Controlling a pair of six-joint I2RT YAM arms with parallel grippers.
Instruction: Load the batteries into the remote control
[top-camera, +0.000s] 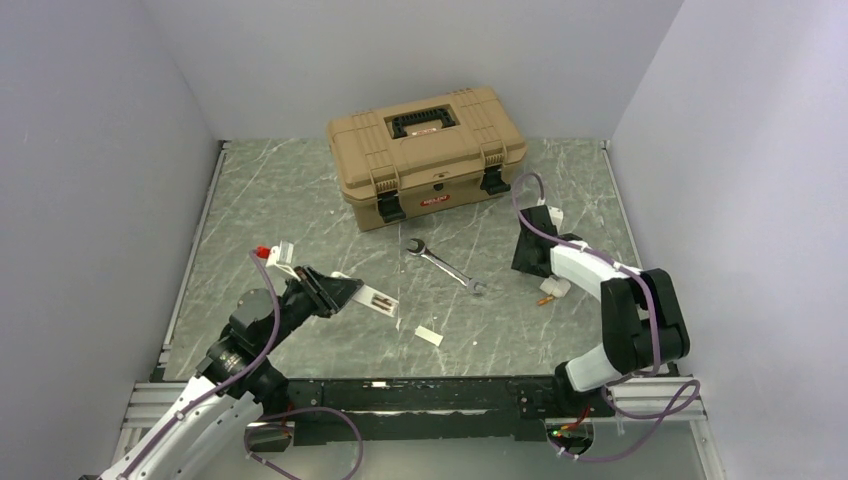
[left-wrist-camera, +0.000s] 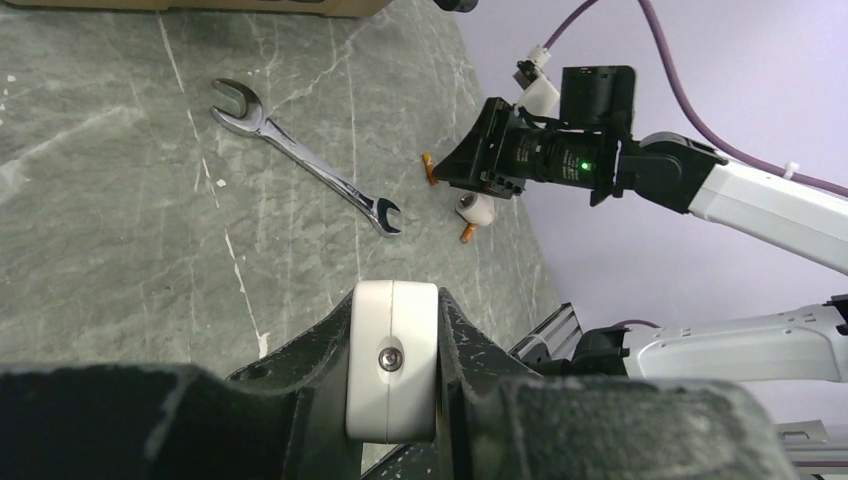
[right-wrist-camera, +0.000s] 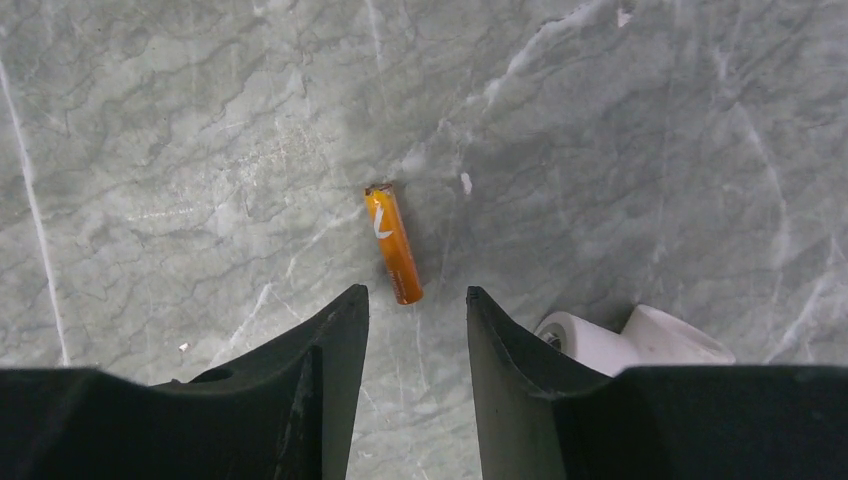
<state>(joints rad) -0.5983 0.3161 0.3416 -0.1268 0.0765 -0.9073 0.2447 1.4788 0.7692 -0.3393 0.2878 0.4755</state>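
Note:
My left gripper is shut on one end of the remote control, a slim white bar held well above the table. Its white end with a screw shows clamped between the jaws. My right gripper is open, pointing down at the table. An orange battery lies on the marble, its near end just between the fingertips, touching neither. From the left wrist, that battery lies at the right gripper's tips. A second orange battery lies close by, also seen from above.
A steel wrench lies mid-table. A tan toolbox stands shut at the back. A small white flat piece lies near the front edge. Grey walls close in left and right.

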